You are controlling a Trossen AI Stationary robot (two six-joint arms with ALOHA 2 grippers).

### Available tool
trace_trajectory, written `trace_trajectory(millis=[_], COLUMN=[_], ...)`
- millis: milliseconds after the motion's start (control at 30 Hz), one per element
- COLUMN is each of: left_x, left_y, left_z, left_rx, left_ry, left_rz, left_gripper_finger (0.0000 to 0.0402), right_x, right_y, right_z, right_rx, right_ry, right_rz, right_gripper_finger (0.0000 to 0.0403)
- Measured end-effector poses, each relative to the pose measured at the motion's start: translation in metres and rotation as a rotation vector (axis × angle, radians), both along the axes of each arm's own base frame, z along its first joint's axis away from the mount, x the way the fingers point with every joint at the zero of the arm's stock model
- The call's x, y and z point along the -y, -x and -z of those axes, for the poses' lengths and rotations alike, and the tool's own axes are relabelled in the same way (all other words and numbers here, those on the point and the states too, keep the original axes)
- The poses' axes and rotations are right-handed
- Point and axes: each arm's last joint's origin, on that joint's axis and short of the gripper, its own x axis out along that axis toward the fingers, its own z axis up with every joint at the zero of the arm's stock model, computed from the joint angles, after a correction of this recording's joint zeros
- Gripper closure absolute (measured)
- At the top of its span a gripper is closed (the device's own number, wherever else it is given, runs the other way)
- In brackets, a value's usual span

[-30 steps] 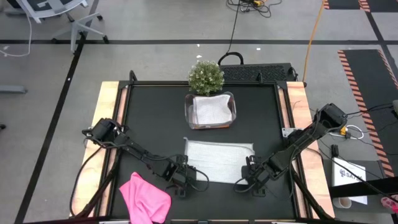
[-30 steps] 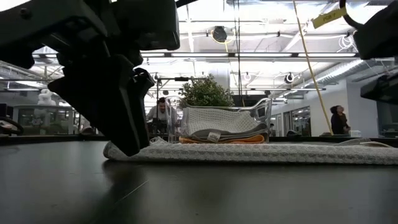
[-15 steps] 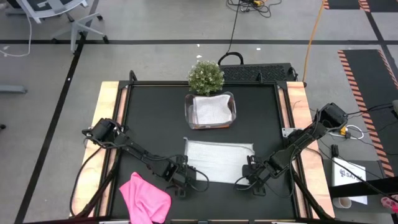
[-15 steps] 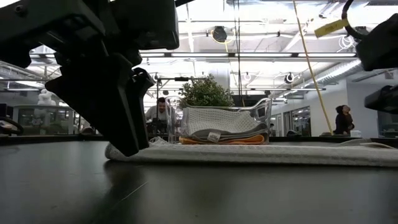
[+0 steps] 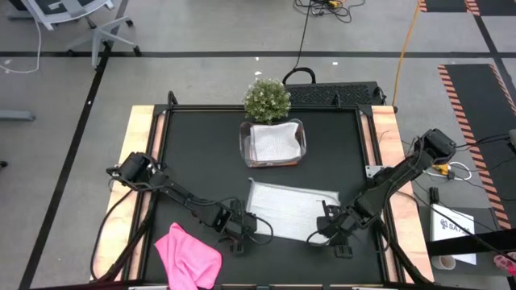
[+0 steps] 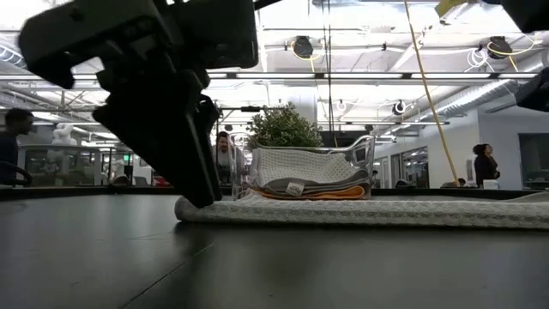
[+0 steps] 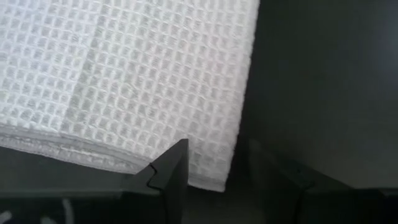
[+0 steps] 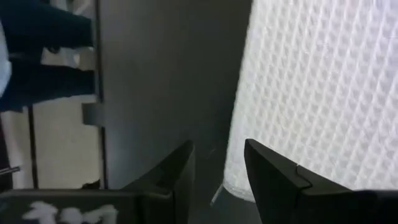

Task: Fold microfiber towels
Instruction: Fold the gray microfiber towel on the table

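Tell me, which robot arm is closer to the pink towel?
Left. The left gripper sits just beside the pink towel; the right gripper is across the grey towel.

A light grey waffle towel (image 5: 292, 209) lies flat mid-table; a pink towel (image 5: 188, 254) sits crumpled at the near-left edge.

Black table (image 5: 193, 153) bears towels (image 5: 290, 211), tub (image 5: 272, 143), plant (image 5: 267, 99).

Around my table (image 5: 379, 129) I see grey floor (image 5: 193, 80), an office chair (image 5: 81, 24), bright ceiling lights (image 6: 360, 77), people (image 6: 485, 163) standing beyond.
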Motion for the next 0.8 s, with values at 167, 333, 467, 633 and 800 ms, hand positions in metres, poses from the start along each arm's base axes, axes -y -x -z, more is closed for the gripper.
trace_trajectory(millis=[167,333,467,633,800], left_x=[-0.006,-0.008,-0.008,-0.008,-0.007], left_y=[-0.003,-0.004,-0.004,-0.003,-0.003], left_z=[0.0,0.0,0.0,0.0,0.0], left_rx=[0.0,0.0,0.0,-0.001,-0.003], left_ry=[-0.011,-0.016,-0.016,-0.017,-0.016], left_rz=[0.003,0.007,0.008,0.008,0.006], left_gripper_finger=[0.0236,0.0236,0.0236,0.0236,0.0236], right_x=[-0.005,-0.012,-0.016,-0.016,-0.01], right_y=[0.001,0.0,0.001,0.001,0.006], right_z=[0.006,0.018,0.026,0.037,0.046], right_rx=[-0.021,-0.051,-0.074,-0.062,-0.074], right_ry=[0.015,0.035,0.063,0.135,0.172], right_rz=[-0.009,-0.015,-0.027,-0.03,-0.005], right_gripper_finger=[0.0272,0.0273,0.0273,0.0273,0.0273])
